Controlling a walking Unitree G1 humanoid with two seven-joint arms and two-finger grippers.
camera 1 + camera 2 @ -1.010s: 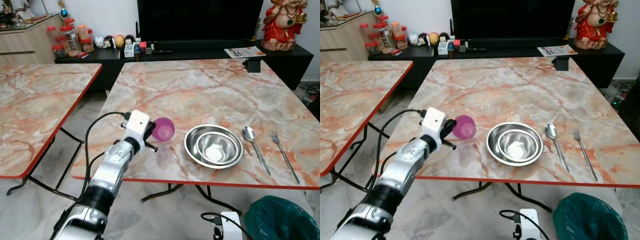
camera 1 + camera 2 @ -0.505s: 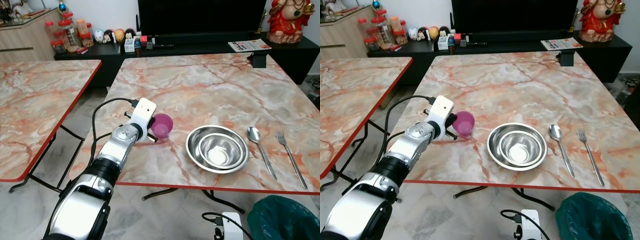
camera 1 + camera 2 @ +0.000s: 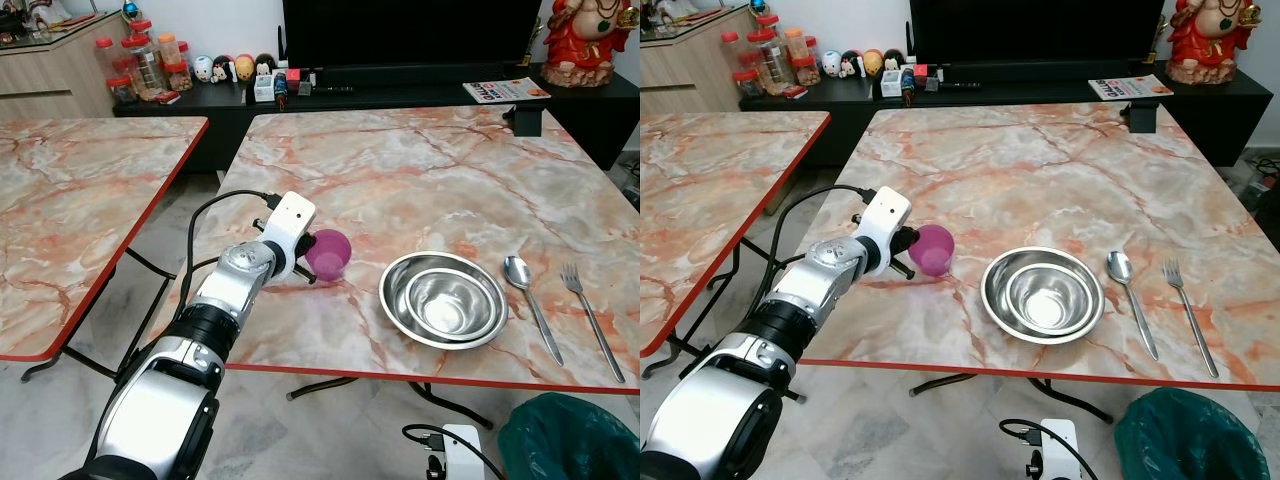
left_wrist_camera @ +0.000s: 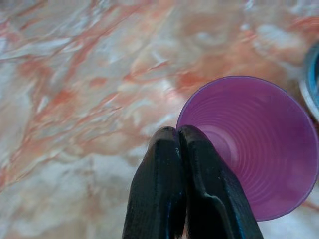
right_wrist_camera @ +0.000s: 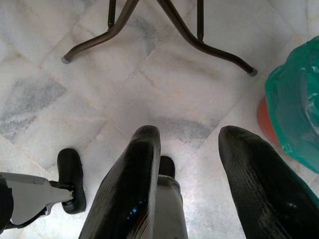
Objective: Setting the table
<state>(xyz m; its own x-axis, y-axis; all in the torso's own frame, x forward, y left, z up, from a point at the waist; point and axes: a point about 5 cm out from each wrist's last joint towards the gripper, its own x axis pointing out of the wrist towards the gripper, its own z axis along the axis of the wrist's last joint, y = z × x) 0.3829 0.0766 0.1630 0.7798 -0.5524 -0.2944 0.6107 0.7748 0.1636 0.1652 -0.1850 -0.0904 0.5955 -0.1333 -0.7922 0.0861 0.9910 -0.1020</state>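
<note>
A purple plastic cup (image 3: 328,252) is tilted low over the marble table (image 3: 400,170), left of the steel bowls. My left gripper (image 3: 305,256) is shut on its rim. In the left wrist view the two black fingers (image 4: 164,169) press together at the edge of the cup (image 4: 254,149), whose open mouth faces the camera. Two nested steel bowls (image 3: 443,298) sit near the front edge, with a spoon (image 3: 527,295) and a fork (image 3: 592,315) lying to their right. My right gripper (image 5: 192,137) hangs open over the floor with nothing between its fingers.
A second marble table (image 3: 70,200) stands to the left across a narrow gap. A green-lined bin (image 3: 570,440) sits on the floor at the front right. A black TV cabinet (image 3: 400,95) with jars and small items runs behind the table.
The camera has shifted a little. My left gripper keeps its hold on the cup, which stays just left of the bowls; the arm now reaches slightly farther over the table.
</note>
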